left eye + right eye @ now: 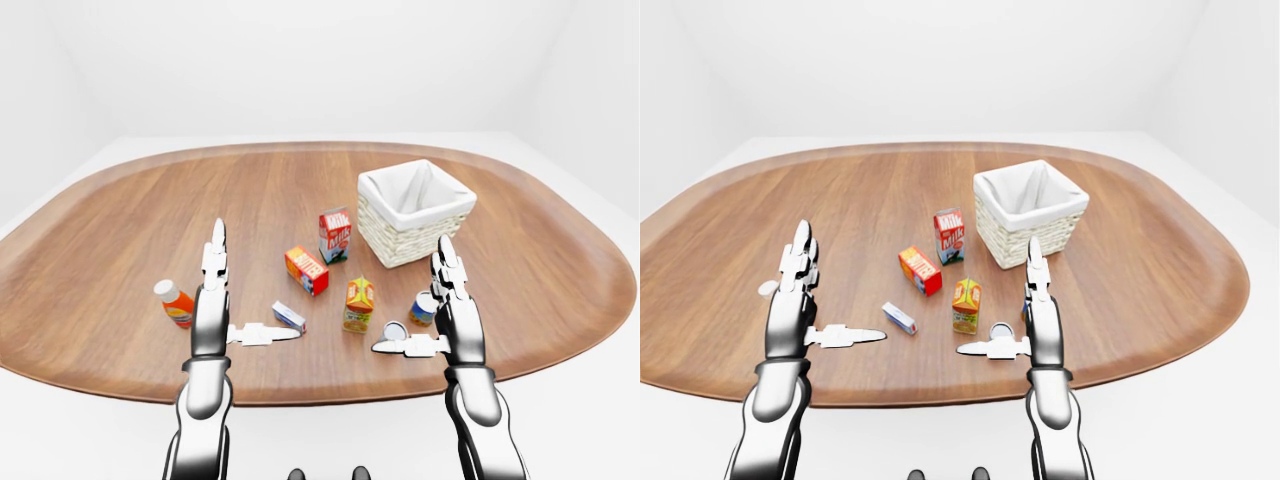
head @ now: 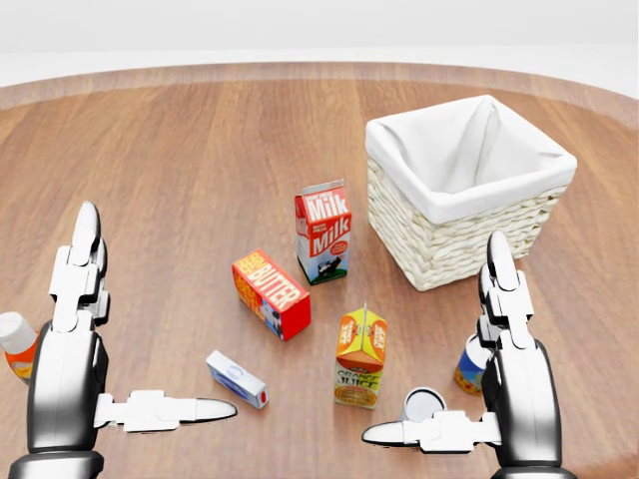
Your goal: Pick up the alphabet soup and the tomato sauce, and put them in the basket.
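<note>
Both silver three-finger hands open, fingers straight, thumbs pointing inward, holding nothing. Right hand (image 2: 504, 374) low at right in head view; left hand (image 2: 80, 359) low at left.

Red-and-white can with silver top, likely the tomato sauce (image 2: 423, 405), sits just beside right hand's thumb (image 2: 414, 434), on its left side, partly hidden by it; cannot tell if touching. Blue-and-yellow can, likely the alphabet soup (image 2: 470, 365), mostly hidden behind right hand's fingers; labels unreadable.

Orange juice carton (image 2: 360, 357) upright just left of the red-and-white can. Small blue-and-white flat box (image 2: 237, 379) lies above left thumb. Orange bottle with white cap (image 1: 175, 303) left of left hand, apart.

Farther up: red-orange butter box (image 2: 271, 293) lying flat, red-and-white milk carton (image 2: 322, 232) upright. Woven wicker basket with white cloth liner (image 2: 469, 230) top right, well apart from both cans, empty. All on oval brown wooden table (image 1: 120, 230).
</note>
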Motion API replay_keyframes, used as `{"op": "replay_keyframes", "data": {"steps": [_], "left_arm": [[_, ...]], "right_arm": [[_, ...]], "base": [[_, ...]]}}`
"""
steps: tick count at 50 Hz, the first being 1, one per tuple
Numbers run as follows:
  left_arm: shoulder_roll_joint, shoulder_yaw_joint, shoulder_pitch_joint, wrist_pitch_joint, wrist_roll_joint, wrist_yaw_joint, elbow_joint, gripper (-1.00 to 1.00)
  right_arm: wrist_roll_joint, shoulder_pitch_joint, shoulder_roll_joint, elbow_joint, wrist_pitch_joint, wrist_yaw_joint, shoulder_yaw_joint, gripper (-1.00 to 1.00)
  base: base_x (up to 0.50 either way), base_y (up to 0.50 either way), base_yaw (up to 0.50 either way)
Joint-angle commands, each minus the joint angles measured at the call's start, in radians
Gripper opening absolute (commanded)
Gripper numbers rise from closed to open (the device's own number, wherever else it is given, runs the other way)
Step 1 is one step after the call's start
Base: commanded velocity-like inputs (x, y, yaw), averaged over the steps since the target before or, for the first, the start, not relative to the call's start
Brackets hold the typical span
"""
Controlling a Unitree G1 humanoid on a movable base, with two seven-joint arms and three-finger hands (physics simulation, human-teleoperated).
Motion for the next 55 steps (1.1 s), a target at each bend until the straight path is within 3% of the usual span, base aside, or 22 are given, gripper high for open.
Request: {"op": "replay_keyframes", "data": {"steps": [1, 55], "left_arm": [[0.000, 0.000, -0.001, 0.000, -0.001, -0.001, 0.005, 1.00], [0.000, -0.002, 0.001, 0.000, -0.008, -0.007, 0.006, 1.00]], "right_arm": [[-0.001, -0.002, 0.000, 0.004, 0.000, -0.001, -0.001, 1.00], [-0.001, 0.003, 0.000, 0.000, 0.000, -0.002, 0.000, 1.00]], "base": [[0.17, 0.00, 0.00], [0.17, 0.00, 0.00]]}}
